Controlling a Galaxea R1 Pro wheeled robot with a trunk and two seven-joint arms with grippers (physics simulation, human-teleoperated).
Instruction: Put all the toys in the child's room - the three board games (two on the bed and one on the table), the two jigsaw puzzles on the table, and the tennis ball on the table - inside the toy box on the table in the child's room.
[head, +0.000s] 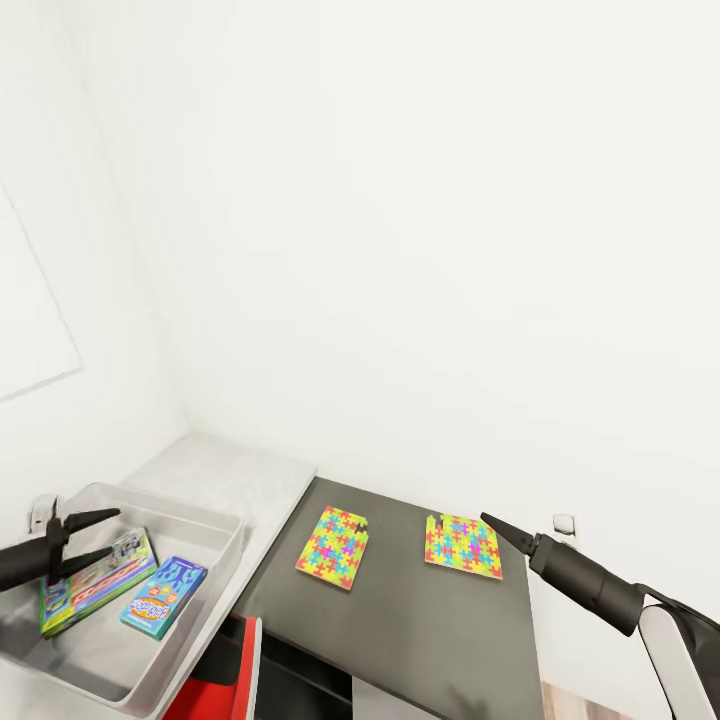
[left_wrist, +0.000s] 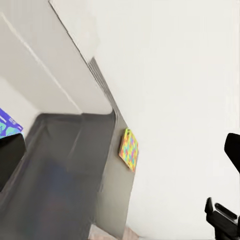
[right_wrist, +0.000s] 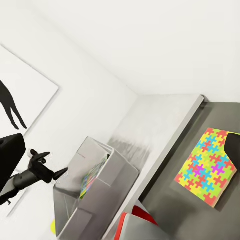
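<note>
Two flat square jigsaw puzzles printed in bright interlocking pieces lie on a dark matte cabinet top (head: 440, 620): the left puzzle (head: 335, 546) runs its long axis away from the robot, the right puzzle (head: 463, 545) lies beside it, apart. The grey low-walled toy box (head: 215, 520) on the pale glossy table (head: 240, 475) holds a blue board game (head: 164, 596) and a green one (head: 95, 582). The left fingers (head: 92, 537) are spread above it; the right fingers (head: 500, 530) look open.

I count two jigsaw puzzles (head: 334, 547) (head: 463, 545) on the dark cabinet (head: 400, 640), two board games (head: 95, 581) (head: 164, 596) inside one toy box (head: 200, 520), and two grippers (head: 95, 535) (head: 492, 525).
</note>
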